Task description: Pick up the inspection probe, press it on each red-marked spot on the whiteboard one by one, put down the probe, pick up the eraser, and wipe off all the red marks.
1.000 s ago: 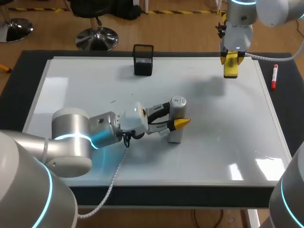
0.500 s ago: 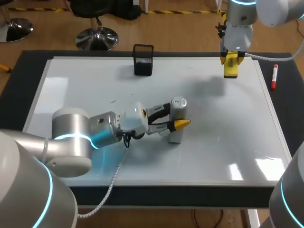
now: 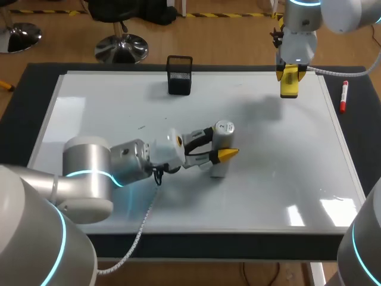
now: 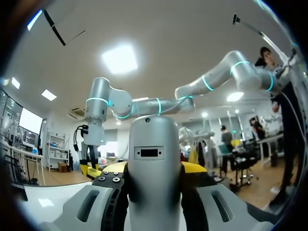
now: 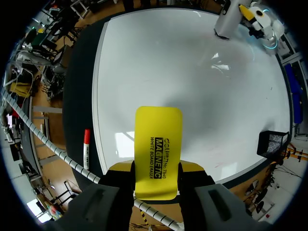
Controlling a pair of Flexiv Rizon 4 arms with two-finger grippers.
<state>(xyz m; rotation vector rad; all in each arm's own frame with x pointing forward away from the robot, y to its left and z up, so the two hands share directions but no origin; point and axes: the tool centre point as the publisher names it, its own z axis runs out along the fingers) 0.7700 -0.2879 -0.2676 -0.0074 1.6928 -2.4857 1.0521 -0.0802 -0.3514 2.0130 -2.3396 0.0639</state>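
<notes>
Left gripper [image 3: 218,145] clamped on the grey cylindrical inspection probe [image 3: 219,169], upright at the middle of the white whiteboard [image 3: 107,113], which likely calls for straight, untilted pressure, while the right gripper [image 3: 289,82] holds the flat yellow eraser [image 3: 289,89] above the board's far-right edge.

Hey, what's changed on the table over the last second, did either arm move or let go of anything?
Nothing visibly changed. The left gripper stays shut on the upright probe near the middle of the whiteboard, and the right gripper still holds the eraser over the board's far edge.
</notes>
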